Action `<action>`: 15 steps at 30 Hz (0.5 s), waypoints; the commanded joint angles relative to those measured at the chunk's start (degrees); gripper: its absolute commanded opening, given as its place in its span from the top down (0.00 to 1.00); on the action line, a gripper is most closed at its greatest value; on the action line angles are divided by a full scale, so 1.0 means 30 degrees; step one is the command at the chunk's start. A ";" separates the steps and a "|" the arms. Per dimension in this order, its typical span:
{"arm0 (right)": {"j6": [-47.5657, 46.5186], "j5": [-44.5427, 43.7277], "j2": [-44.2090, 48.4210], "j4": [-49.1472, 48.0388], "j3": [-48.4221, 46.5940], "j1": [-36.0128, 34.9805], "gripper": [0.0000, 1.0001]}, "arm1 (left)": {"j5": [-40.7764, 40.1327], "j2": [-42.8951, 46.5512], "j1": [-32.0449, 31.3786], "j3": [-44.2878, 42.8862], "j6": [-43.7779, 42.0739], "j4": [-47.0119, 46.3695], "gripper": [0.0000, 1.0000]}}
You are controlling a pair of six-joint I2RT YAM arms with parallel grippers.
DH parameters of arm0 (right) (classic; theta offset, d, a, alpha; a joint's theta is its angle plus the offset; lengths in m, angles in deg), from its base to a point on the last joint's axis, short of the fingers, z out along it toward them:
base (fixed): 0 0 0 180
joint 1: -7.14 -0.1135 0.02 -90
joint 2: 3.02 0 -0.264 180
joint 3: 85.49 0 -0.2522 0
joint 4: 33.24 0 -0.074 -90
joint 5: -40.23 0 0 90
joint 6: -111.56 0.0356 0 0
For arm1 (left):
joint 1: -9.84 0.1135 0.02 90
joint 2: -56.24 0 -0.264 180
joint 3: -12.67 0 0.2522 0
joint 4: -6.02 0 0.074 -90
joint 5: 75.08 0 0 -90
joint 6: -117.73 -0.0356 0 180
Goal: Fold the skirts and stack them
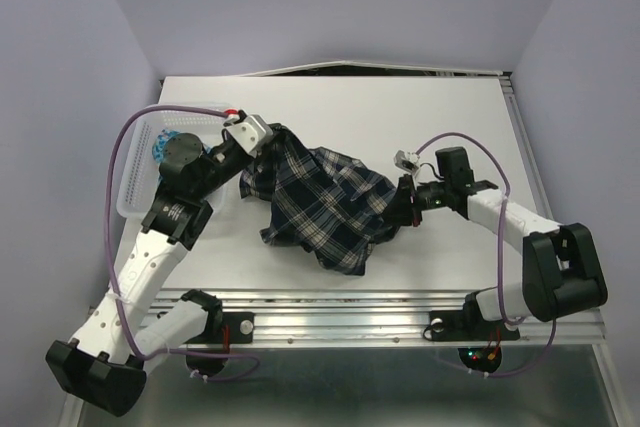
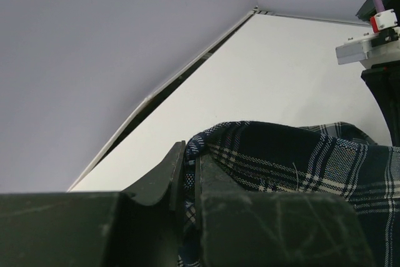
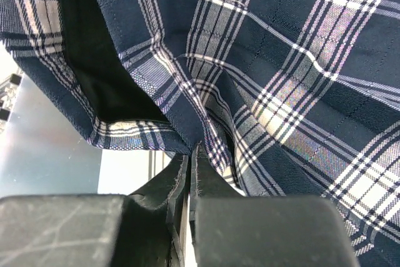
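Now, counter: white, bearing everything.
plaid skirt: rumpled at centre, stretched between both hands.
basket: at left edge.
floral skirt: in basket, mostly hidden behind arm.
left hand: clamped on plaid skirt's far-left corner.
right hand: clamped on its right edge.

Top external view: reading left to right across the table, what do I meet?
White basket → left gripper → plaid skirt, pinched at both ends → right gripper.
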State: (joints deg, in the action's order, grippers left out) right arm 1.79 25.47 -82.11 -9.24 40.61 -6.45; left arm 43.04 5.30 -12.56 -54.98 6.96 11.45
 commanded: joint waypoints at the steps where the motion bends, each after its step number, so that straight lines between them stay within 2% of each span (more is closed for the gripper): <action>1: -0.1087 -0.0293 0.0404 0.2534 -0.1443 -0.0015 0.99 | -0.0670 0.0105 0.0081 -0.0318 0.0187 -0.1645 1.00; 6: 0.0084 -0.1935 -0.0206 0.2505 -0.3725 0.1391 0.99 | -0.3714 -0.0655 0.0169 -0.1077 0.0537 -0.0212 1.00; 10: 0.1255 -0.3016 -0.2519 0.2563 -0.6006 0.1950 0.99 | -0.6145 -0.2380 0.0257 -0.1636 0.1587 0.1836 1.00; 12: 0.2075 -0.3283 -0.3896 0.2882 -0.7353 0.2124 0.80 | -0.7408 -0.3318 0.0257 -0.1811 0.2234 0.2715 1.00; 13: 0.2542 -0.3313 -0.4278 0.3030 -0.7681 0.2126 0.65 | -0.7497 -0.3497 0.0286 -0.1842 0.2382 0.2721 1.00; 14: 0.2895 -0.3168 -0.4513 0.3003 -0.7858 0.2126 0.56 | -0.7440 -0.3586 0.0286 -0.1784 0.2529 0.2750 1.00; 15: 0.3653 -0.2906 -0.4748 0.2916 -0.7860 0.2126 0.43 | -0.7207 -0.3674 0.0286 -0.1580 0.2675 0.2750 1.00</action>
State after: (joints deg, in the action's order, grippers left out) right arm 6.38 16.69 -94.92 -1.55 20.22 -0.33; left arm 24.99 -5.06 -11.90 -58.28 11.64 17.72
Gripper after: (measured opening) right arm 0.419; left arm 0.157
